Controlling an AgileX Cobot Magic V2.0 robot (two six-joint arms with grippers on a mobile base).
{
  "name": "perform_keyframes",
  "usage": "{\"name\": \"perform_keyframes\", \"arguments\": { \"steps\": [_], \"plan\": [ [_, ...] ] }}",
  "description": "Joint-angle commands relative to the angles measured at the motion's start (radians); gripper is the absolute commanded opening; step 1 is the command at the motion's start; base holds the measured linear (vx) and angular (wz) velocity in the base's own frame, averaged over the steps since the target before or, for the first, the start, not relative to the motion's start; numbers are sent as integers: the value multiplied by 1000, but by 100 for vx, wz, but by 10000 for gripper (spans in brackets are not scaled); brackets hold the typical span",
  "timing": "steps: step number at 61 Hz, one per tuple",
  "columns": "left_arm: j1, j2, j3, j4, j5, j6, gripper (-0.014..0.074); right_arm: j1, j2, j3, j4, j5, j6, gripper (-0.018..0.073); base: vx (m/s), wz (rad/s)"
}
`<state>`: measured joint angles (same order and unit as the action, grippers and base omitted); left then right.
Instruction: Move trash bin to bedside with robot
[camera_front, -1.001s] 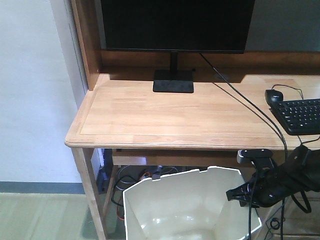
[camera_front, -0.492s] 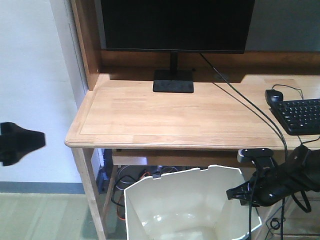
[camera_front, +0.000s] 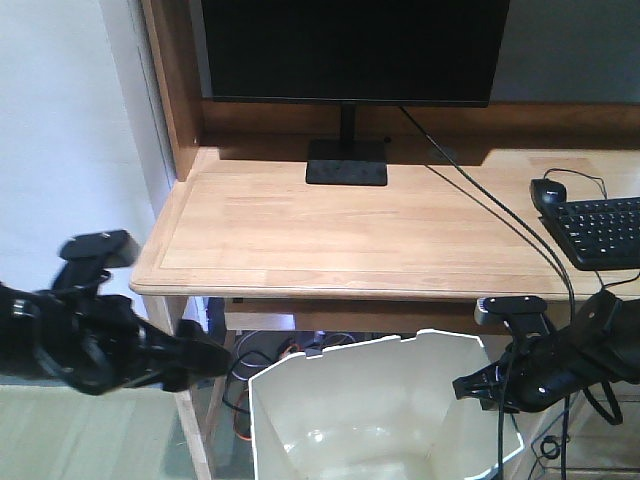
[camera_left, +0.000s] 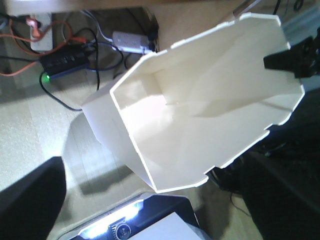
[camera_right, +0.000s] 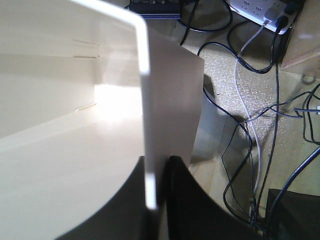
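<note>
The step in hand is judged to be the securing of a two-sided hold before anything is carried. The desk is standing over the far side of the work, so the load is best drawn back toward the robot and away from the desk edge before it is turned toward the bedside, which is not being shown in any view.

The trash bin is wide, thin-walled and glossy. A single pinch is likely to let it flex or swing, so a second contact on the opposite wall is being called for. The lift should be kept low and level.

The right gripper is clenched on the bin's right wall. In the right wrist view the rim is being pinched between its two fingers, one inside and one outside. The bin's body is lying to the inner side of this gripper and below it.

The left gripper is being held just beside the bin's left wall, apart from it, with the bin lying ahead of its tip and slightly below. Whether its jaws are parted cannot be told.

Cables are lying on the floor just outside the right gripper. Snagging should be guarded against as the bin is being drawn out.
</note>
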<state>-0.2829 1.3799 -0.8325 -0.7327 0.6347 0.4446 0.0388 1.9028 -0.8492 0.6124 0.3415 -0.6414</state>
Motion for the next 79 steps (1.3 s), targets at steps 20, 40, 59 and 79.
{"name": "perform_keyframes", "arguments": {
  "steps": [20, 40, 59, 79],
  "plan": [
    [-133, 225, -139, -4, -74, -183, 639, -1, -70, -32, 69, -35, 15, -5, 0, 0],
    [-149, 375, -276, 331, 64, -567, 627, -1, -70, -32, 69, -44, 15, -5, 0, 0],
    [-149, 453, -276, 270, 49, -567, 615, -1, -70, -32, 70, -58, 15, -5, 0, 0],
    [-197, 508, -309, 255, 2, -541, 606, -1, -70, -32, 73, -73, 15, -5, 0, 0]
  ]
}}
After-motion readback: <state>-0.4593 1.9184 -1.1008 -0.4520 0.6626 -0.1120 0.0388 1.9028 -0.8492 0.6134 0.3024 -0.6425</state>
